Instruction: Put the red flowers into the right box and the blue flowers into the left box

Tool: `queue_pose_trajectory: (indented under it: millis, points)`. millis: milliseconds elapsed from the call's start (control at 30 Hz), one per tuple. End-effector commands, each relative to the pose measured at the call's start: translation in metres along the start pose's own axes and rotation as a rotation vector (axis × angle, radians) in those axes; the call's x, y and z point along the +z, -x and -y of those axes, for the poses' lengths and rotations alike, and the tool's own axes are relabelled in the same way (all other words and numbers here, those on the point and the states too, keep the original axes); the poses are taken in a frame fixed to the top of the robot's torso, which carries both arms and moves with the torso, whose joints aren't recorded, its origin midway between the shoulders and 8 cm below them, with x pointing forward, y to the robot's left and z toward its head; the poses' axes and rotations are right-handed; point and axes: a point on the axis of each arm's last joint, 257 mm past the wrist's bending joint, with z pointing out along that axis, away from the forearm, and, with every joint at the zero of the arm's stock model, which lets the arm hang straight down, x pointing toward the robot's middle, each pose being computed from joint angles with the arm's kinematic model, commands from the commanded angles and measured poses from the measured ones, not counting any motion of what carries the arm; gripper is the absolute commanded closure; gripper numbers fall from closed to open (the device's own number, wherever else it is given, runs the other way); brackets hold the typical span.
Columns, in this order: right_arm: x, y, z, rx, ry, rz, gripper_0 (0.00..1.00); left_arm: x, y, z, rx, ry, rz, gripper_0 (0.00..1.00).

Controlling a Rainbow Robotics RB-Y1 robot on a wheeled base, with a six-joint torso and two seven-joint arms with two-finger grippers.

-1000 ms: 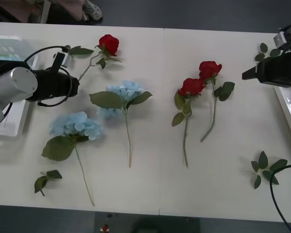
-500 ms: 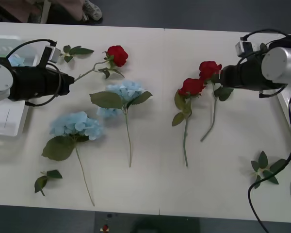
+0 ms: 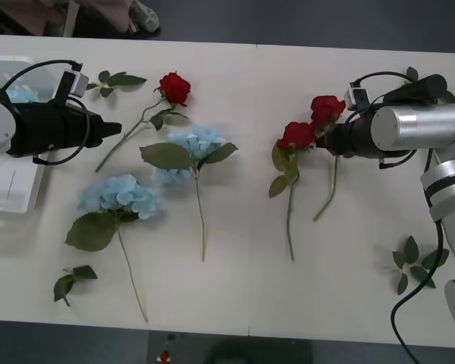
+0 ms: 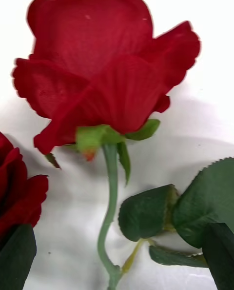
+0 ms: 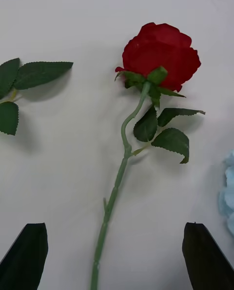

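Nearest me on the white counter (image 3: 235, 296): a loose leaf sprig (image 3: 70, 280) at front left and another (image 3: 415, 264) at front right. Just beyond lie the blue flowers, one cluster (image 3: 120, 195) w/ a big leaf, the second (image 3: 194, 144) a bit farther back, stems running toward me. Right of centre two red flowers lie side by side, the nearer bloom (image 3: 299, 136) and the farther one (image 3: 327, 108). My right gripper (image 3: 324, 142) sits low at those two, tip just beside the blooms; from the front view I can't tell how its jaws stand. The right wrist cam fills that in: the rose (image 4: 105, 65) is close-up, its stem (image 4: 108, 212) running down between my dark fingertips (image 4: 219, 256) at the two corners, so the jaws are wide, nothing held, w/ the neighbour bloom (image 4: 17, 197) at the edge. My left gripper (image 3: 110, 129) points at the stem end of the third red rose (image 3: 173, 87); the left wrist cam shows its bloom (image 5: 161, 55) ahead, stem (image 5: 114, 197) passing between my spread fingertips (image 5: 29, 256), jaws wide and not touching it, plus a leaf sprig (image 5: 29, 77) the front view puts at (image 3: 114, 79). Farthest left, behind my arm, the left box (image 3: 15, 189) w/ a bit of blue (image 3: 21, 94) in it.
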Motion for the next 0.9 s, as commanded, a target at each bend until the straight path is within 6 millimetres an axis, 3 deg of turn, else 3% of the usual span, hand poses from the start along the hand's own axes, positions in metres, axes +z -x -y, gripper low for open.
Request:
queue_pose_trajectory:
  millis: [33,300,400,467,567,600,900]
  points:
    - [-0.006,0.022,-0.007,0.022,-0.003,0.037,0.00,0.002,0.032,-0.008,0.131,0.050,0.024,0.21]
    - [0.004,0.015,-0.006,0.004,-0.020,0.039,0.01,0.038,0.046,-0.003,0.162,0.097,0.020,0.21]
    - [0.007,0.010,-0.005,0.004,-0.027,0.029,0.10,0.055,0.051,0.001,0.170,0.127,0.038,0.21]
    - [0.008,0.008,-0.004,0.002,-0.031,0.026,0.38,0.063,0.051,0.005,0.180,0.135,0.035,0.21]
    - [0.009,0.007,-0.003,-0.001,-0.036,0.022,0.89,0.071,0.049,0.011,0.201,0.141,0.024,0.21]
    - [0.009,0.006,-0.002,0.000,-0.039,0.020,1.00,0.074,0.044,0.012,0.214,0.145,0.013,0.21]
    - [0.009,0.005,-0.002,0.012,-0.040,0.019,1.00,0.087,0.007,0.016,0.161,0.132,-0.042,0.22]
